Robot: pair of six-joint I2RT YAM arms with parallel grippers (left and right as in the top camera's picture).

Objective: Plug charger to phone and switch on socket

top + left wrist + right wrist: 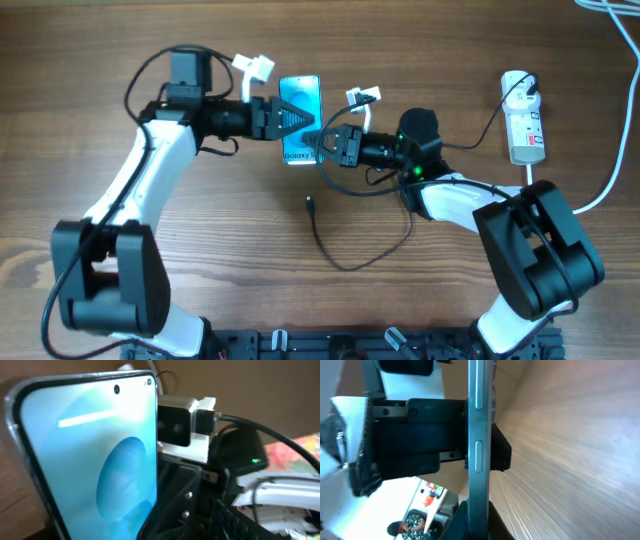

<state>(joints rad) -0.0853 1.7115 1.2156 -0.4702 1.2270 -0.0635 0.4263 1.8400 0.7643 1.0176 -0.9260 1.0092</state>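
The left gripper (297, 119) is part open at the phone (300, 92), which is held up off the wooden table (200, 260) near the far middle. The right gripper (325, 144) sits at the phone's near corner. Its fingers straddle the phone's edge and are pressing on it.

By the look of things, the task is at an early stage. The charger (350, 262) lies loose on the table, its small free plug (310, 203) well apart from the phone and in neither gripper. Its other end runs to the socket (524, 135) at the far right. Plugging in and switching on both appear left to do.

Only the overhead view shows the cable and socket. The left wrist view shows the blue screen tilted upright. The right wrist view shows the phone's thin side edge, with the right gripper's black fingers on both faces.
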